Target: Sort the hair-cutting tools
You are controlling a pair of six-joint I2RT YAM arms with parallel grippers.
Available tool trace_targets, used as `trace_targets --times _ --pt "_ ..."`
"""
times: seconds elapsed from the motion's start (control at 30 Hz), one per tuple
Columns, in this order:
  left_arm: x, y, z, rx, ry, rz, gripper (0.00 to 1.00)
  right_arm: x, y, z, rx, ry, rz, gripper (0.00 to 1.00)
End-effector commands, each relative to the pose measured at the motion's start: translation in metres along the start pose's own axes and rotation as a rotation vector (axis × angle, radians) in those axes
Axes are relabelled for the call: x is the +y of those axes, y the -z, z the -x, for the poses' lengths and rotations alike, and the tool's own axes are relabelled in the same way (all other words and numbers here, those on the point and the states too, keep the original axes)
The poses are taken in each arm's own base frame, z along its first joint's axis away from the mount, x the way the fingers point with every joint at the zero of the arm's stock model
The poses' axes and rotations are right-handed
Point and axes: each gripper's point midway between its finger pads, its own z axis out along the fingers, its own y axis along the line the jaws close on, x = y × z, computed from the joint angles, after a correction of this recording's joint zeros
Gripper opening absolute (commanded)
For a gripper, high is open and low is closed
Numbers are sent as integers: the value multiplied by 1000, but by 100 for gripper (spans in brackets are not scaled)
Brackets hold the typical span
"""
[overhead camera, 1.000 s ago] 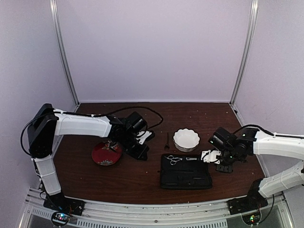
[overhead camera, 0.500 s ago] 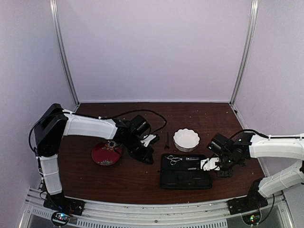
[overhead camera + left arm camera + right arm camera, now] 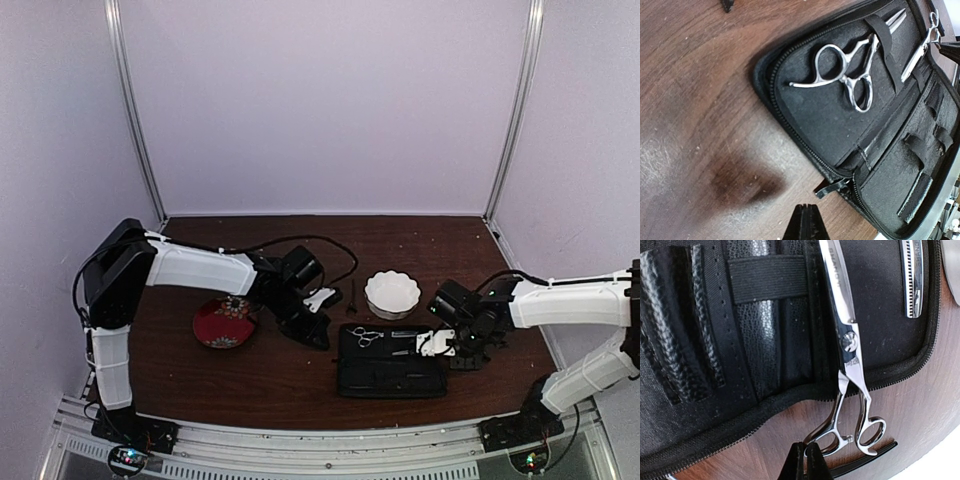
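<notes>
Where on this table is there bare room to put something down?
The back strip of the table, between the rear wall and the white bowl, is bare. So is the near-left corner, bordered by the red plate and the black case. The middle is crowded: bowl, case, scissors and both arms.

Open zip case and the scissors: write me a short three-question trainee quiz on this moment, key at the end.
1. True or false: the open zip case holds no scissors.
2. In the right wrist view, the finger rings of the plain-bladed scissors lie: A) under a strap; B) past the zip edge, over the table; C) tucked in a pocket.
3. Fill in: the left gripper and the right gripper are both ___.
Key: 1 false; 2 B; 3 shut.
</notes>
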Motion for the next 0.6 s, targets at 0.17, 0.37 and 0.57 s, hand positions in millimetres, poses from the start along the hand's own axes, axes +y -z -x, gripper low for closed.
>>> trace_targets --times 0.17,0.37,0.57 --pt "-10 -6 10 -16 -29 -36 0 -17 4 17 -38 -34 -33 0" --pt "-10 -9 5 1 -22 -48 0 -19 4 29 -55 -45 -6 0" --pt "-9 -12 3 7 -19 -46 0 -17 2 29 -46 -34 0 0"
